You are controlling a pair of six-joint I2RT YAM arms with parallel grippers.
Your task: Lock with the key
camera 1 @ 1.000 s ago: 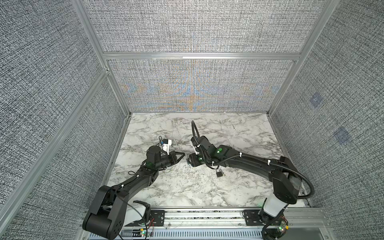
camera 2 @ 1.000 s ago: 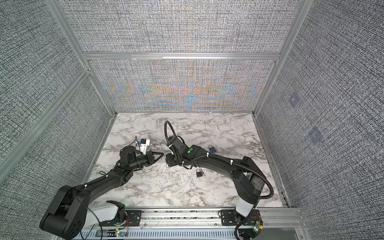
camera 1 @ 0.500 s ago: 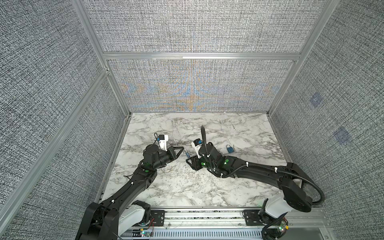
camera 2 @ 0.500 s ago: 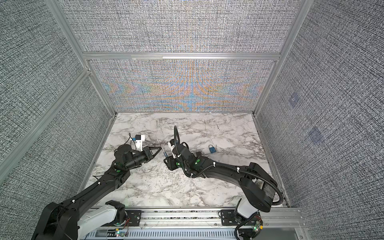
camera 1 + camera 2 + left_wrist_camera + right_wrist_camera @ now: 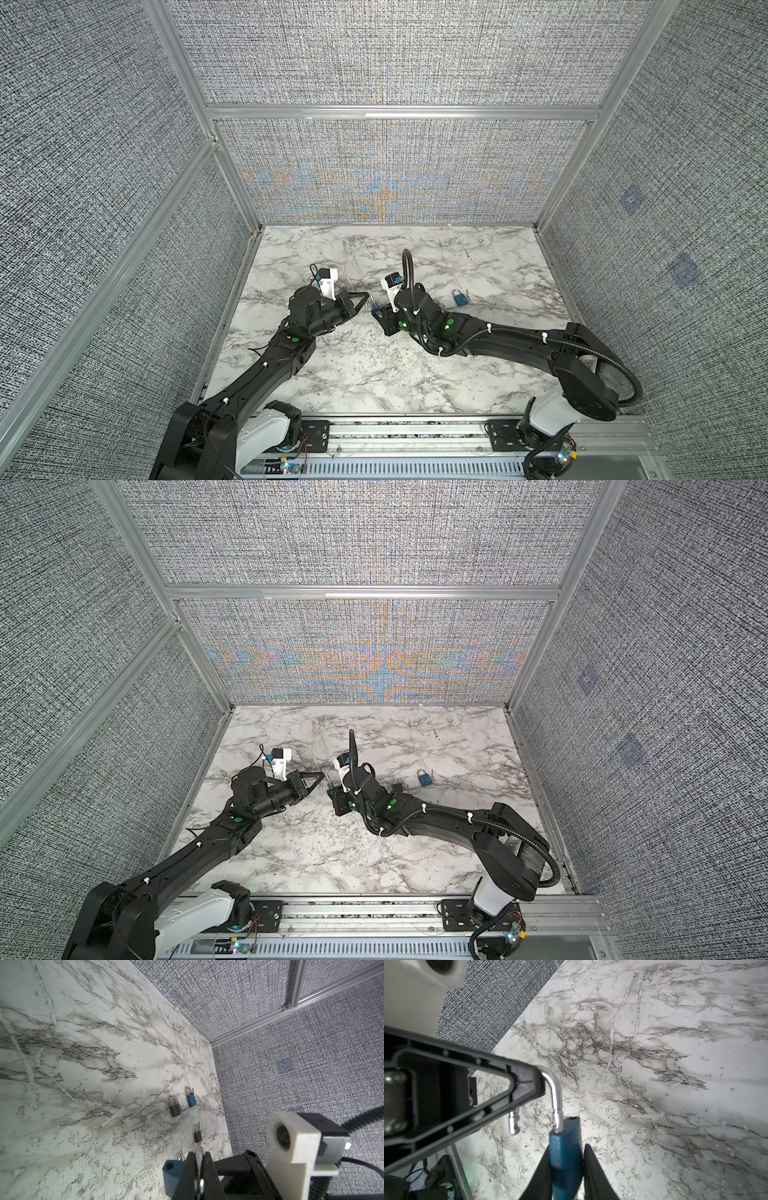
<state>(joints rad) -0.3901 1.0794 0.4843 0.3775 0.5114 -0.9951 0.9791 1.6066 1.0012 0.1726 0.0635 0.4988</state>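
Note:
A blue padlock (image 5: 564, 1157) hangs between my two grippers above the marble, its silver shackle (image 5: 556, 1095) swung open. My left gripper (image 5: 197, 1154) is shut on the bend of the shackle, and its black finger (image 5: 508, 1084) reaches in across the right wrist view. My right gripper (image 5: 566, 1147) is shut on the blue body, one finger on each flat side. In both top views the grippers meet tip to tip, the left gripper (image 5: 368, 296) facing the right gripper (image 5: 376, 309), left of the table's middle. I cannot make out the key in any view.
On the marble behind the right arm lie a second blue padlock (image 5: 458, 298), a grey padlock (image 5: 175, 1105) and a small dark padlock with a ring (image 5: 198, 1135). The right wrist camera mount (image 5: 295, 1138) sits close by. Fabric walls enclose the table (image 5: 374, 374).
Both arms stayed tip to tip. The right jaws narrowed onto the blue padlock's body. The left gripper stayed shut on the shackle.

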